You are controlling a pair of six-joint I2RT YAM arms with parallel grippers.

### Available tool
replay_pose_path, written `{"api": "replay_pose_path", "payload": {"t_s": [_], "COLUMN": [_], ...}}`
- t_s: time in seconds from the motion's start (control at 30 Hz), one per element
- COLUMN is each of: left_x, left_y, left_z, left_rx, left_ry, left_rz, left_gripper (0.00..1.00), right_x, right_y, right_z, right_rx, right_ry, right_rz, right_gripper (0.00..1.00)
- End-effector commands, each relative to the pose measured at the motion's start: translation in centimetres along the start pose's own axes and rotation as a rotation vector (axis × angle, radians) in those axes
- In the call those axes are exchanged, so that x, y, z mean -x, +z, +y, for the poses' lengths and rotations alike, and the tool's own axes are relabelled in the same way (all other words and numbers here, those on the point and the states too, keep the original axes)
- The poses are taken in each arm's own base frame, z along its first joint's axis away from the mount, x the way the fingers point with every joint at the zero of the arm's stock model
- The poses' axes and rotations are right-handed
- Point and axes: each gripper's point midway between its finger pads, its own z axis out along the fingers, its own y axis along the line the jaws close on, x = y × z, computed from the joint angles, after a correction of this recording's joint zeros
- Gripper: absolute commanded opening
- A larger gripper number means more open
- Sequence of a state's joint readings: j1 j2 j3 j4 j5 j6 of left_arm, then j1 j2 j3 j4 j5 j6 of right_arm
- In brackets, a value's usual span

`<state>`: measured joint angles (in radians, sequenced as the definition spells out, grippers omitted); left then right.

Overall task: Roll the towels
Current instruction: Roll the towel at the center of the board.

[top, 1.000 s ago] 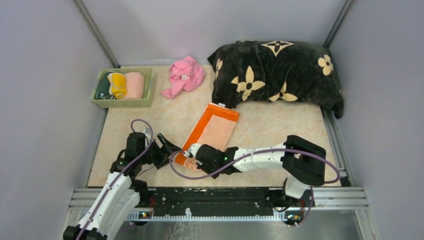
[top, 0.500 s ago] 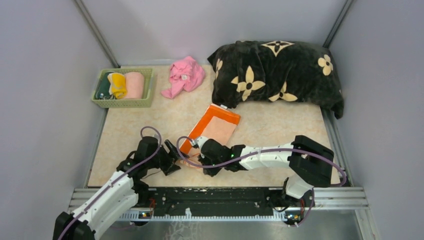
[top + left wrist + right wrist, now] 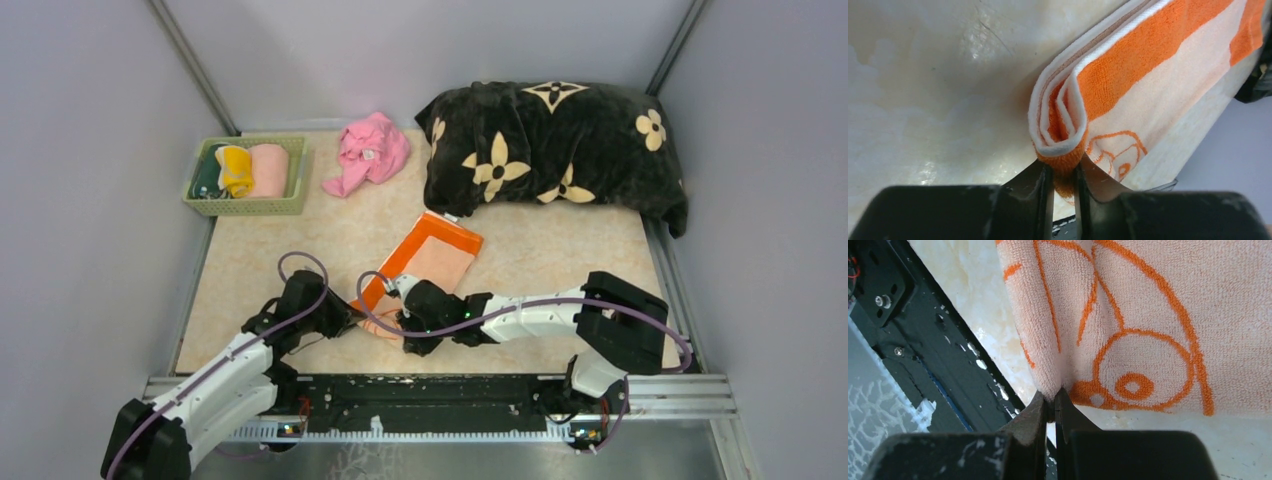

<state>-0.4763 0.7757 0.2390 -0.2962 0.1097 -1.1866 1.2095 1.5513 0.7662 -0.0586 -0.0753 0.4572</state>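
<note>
A peach towel [image 3: 432,256] with an orange border lies slanted in the middle of the table. Its near end is folded over itself. In the left wrist view the folded orange corner of the towel [image 3: 1148,80] shows several layers, and my left gripper [image 3: 1064,172] is shut on that corner. My right gripper [image 3: 1052,400] is shut on a pinch of the towel's [image 3: 1148,315] near edge, beside an orange cartoon drawing. From above, the left gripper [image 3: 355,318] and right gripper [image 3: 398,322] meet close together at the towel's near end.
A green basket [image 3: 243,207] at the back left holds rolled cloths. A crumpled pink cloth [image 3: 368,150] lies behind the towel. A big black pillow with beige flowers [image 3: 555,150] fills the back right. The black rail [image 3: 440,395] runs just in front of both grippers.
My left gripper has moved down to the towel's near corner and shut on it. The towel's near end has folded up and shifted slightly away. The right gripper stayed shut on the edge.
</note>
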Motion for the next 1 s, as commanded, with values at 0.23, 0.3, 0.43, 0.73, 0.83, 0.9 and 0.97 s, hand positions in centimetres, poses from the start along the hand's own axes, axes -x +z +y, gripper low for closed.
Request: {"api": "replay_pose_path", "payload": {"t_s": [0.23, 0.3, 0.43, 0.73, 0.83, 0.9, 0.97], "left_x": [3.3, 3.5, 3.5, 1.9, 1.4, 1.1, 0.9], "left_y": [-2.0, -2.5, -3.5, -4.6, -4.5, -4.2, -4.0], "left_z": [-0.8, -1.4, -1.7, -2.5, -2.8, -3.1, -3.3], "left_rx": [0.048, 0.033, 0.043, -0.033, -0.077, -0.113, -0.142], "left_ry": [0.150, 0.185, 0.236, 0.290, 0.304, 0.308, 0.301], "left_rz": [-0.156, -0.159, -0.151, -0.080, -0.061, -0.057, -0.051], "left_gripper": [0.50, 0.59, 0.70, 0.79, 0.80, 0.80, 0.80], "right_x": [2.3, 2.5, 2.8, 2.1, 2.0, 1.9, 1.8], "right_y": [-1.6, -1.7, -1.8, -1.3, -1.0, -0.7, -0.5], "right_z": [2.1, 2.1, 1.1, -1.5, -2.3, -2.8, -3.2], "right_rx": [0.159, 0.189, 0.249, 0.270, 0.265, 0.263, 0.262], "right_ry": [0.106, 0.148, 0.248, 0.377, 0.405, 0.416, 0.431], "right_rz": [-0.067, -0.069, -0.069, -0.031, -0.019, -0.007, 0.002], "right_gripper": [0.00, 0.00, 0.00, 0.00, 0.00, 0.00, 0.00]}}
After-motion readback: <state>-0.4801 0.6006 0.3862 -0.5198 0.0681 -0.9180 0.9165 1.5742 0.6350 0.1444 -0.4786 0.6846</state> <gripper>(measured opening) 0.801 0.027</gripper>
